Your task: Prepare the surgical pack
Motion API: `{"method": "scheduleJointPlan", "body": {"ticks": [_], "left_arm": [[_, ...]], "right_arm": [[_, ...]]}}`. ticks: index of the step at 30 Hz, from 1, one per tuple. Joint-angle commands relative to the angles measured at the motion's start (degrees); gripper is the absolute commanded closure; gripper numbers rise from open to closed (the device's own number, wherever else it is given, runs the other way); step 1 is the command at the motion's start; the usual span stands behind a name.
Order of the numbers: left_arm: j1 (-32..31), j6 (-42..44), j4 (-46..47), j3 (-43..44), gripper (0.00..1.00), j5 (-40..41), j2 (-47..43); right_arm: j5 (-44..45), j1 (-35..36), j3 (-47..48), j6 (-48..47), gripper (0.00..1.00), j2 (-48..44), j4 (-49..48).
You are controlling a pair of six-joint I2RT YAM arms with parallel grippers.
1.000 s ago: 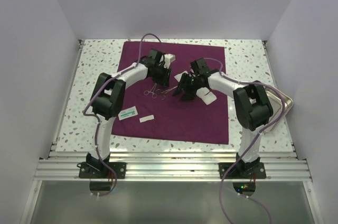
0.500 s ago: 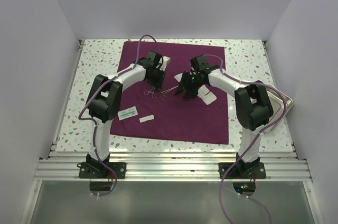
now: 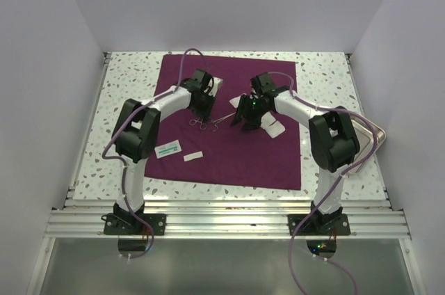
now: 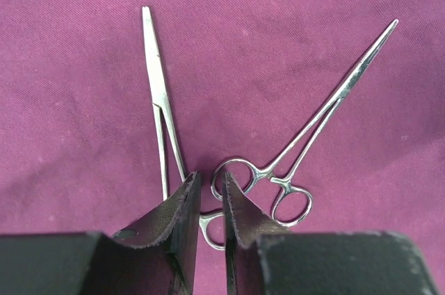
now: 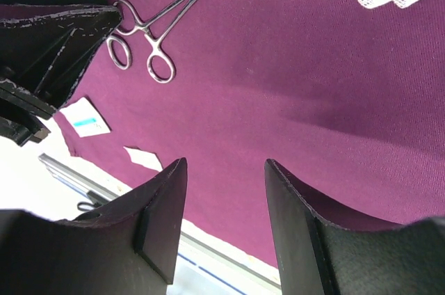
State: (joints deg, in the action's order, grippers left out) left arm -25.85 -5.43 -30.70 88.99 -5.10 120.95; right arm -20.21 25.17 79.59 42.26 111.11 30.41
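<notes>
The surgical pack lay spread across the middle of the table; the steel tray at the right edge sat mostly behind the right arm, its contents unseen. Since a second before, the left gripper had narrowed its fingers around a ring of the forceps, though I cannot tell if they gripped it. The right gripper stayed spread and empty.

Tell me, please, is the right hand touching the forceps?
Apart. The right wrist view shows bare drape between the right hand and the forceps.
</notes>
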Motion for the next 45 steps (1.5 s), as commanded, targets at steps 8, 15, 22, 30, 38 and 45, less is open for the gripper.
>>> {"method": "scheduleJointPlan", "body": {"ticks": [8,15,22,30,38,45], "left_arm": [[0.18,0.16,-1.21,-1.89,0.92,-1.49,-0.62],[0.27,-0.90,-1.03,-1.37,1.00,-3.68,-3.70],[0.27,-2.56,-1.64,-0.75,1.00,-7.11,-5.28],[0.27,-3.18,-2.00,-1.01,1.00,-8.25,-6.34],[0.27,-3.01,-2.35,-0.84,1.00,-8.17,-6.60],[-0.34,-1.34,1.07,-3.38,0.64,-6.07,-8.88]], "right_arm": [[1.13,-0.03,2.40,4.22,0.48,1.91,-1.49],[0.34,0.49,6.36,14.14,0.52,6.75,-5.10],[1.75,1.55,9.00,18.65,0.54,10.00,-6.60],[2.98,2.16,13.57,19.52,0.53,13.43,-4.49],[5.53,2.52,13.57,17.34,0.53,12.90,-0.89],[12.35,2.25,19.01,9.87,0.52,12.11,9.27]]}}
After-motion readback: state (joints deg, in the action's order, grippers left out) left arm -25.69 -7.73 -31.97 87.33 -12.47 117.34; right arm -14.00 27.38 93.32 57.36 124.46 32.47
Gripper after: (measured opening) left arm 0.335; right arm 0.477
